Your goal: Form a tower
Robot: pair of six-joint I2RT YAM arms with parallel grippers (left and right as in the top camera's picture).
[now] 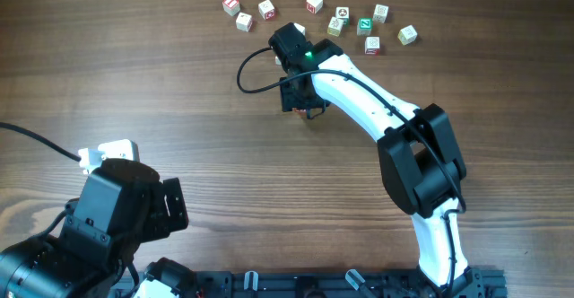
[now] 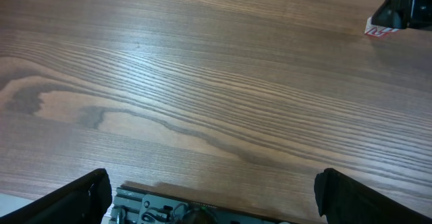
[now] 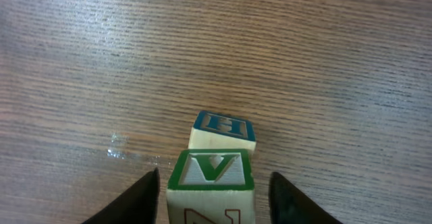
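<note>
1. Nearest you, at 7 o'clock on the tabletop (image 1: 134, 65), the left end effector (image 2: 212, 182) hangs over bare wood. Its jaws are spread wide with nothing between them.
2. Just past the middle, toward 12 o'clock, the right arm (image 1: 359, 96) stretches in from 5 o'clock. The right end effector (image 3: 214, 180) sits directly over the tower (image 3: 210, 207) and hides most of it from the overhead camera.
3. In the right wrist view, the tower's top cube shows a green-framed top face and red print on its pale near face. You cannot tell how many cubes stand under it.
4. The right end effector is open. One finger stands at 9 o'clock of the top cube and the other at 3 o'clock, with a sliver of wood showing on each side, so neither touches it.
5. A blue-topped cube (image 3: 223, 128) sits lower, directly behind the top cube at 12 o'clock. You cannot tell whether the two touch.
6. A black cable (image 1: 244, 72) loops out at 9 o'clock of the right end effector.
7. Farthest out, the loose cubes (image 1: 342, 13) lie scattered from 11 to 2 o'clock of the tower. Some carry red marks and some green, and all sit apart from the tower.
</note>
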